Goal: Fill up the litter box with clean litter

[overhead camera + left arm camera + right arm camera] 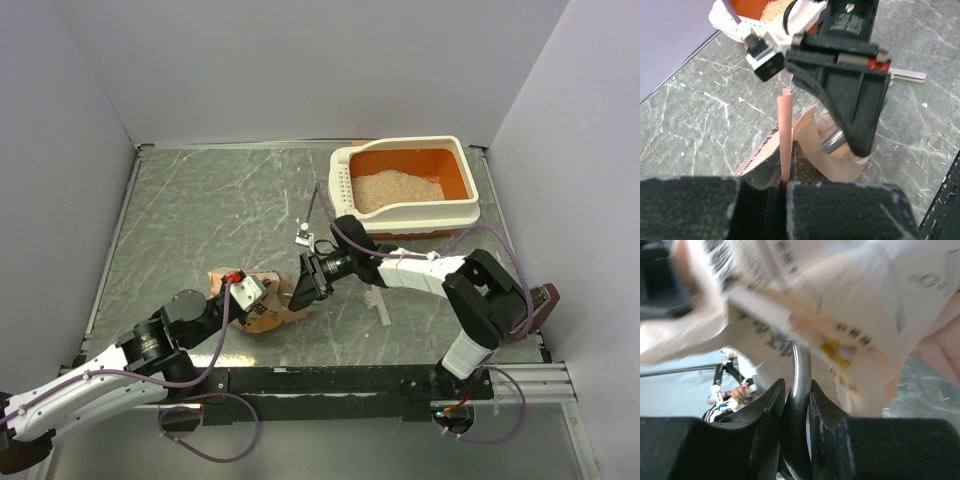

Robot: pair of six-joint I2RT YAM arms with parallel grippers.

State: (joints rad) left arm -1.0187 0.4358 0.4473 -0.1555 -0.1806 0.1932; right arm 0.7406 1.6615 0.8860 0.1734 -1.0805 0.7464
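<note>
Left gripper [785, 186] is pinched shut on a thin upright fold of the bag [268, 316], holding the mouth up. The bag sits low-centre on the table [200, 215], just ahead of the left arm. Right gripper [796, 392] has its jaws narrow, clamped on the grey metal scoop handle [799, 365]. The scoop's head is hidden and looks to be down in the bag; loaded or not, cannot tell.

The litter box [470, 207] is at back right, well apart from the bag. Clean litter [395, 188] is heaped toward its perforated end, and bare orange shows at the far end.

Step, as judged: loading the scoop inside the bag, with the fill part done. The next move calls for:
- drawing the scoop out level, without snagging the paper lip that crowds the handle
- carrying it right and back, over the cream rim
- tipping it onto the bare orange
- keeping the left grip on, or the bag may drag or flop

Edges: the box is tucked into the corner, with the right wall [590, 150] close beside it, so there is little swing room beyond the box. The route from bag to box is mostly bare table, with the right gripper's small white camera [303, 238] near the box's near-left corner. The widest room is on the left half.
</note>
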